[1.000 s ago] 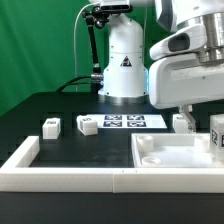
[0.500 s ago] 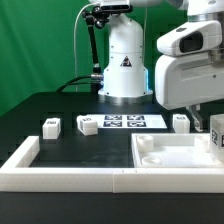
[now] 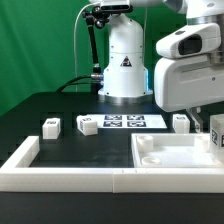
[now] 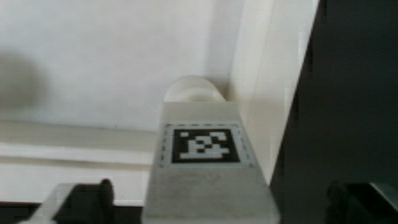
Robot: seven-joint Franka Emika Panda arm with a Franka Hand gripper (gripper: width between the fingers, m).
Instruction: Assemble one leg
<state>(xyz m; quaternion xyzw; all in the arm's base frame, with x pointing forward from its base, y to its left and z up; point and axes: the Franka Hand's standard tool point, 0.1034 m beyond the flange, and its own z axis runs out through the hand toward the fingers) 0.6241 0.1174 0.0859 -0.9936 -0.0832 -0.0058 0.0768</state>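
While the arm [image 3: 190,42] points downward, its hand [image 4: 217,198] straddles the leg [image 4: 205,145] — grip unclear.

White plastic on a matt black table
The leg [image 4: 203,165] looks smooth, matt plastic; the panel [image 3: 188,158] faintly glossy; the table [image 3: 60,105] dull.

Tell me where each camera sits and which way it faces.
Exterior view: off the arm, low, opposite the robot base and facing it; the end effector shows at the exterior view's right.
Wrist view: on the wrist, looking along the open end effector at a tagged leg.
Shared: apparently that leg, and the white panel.
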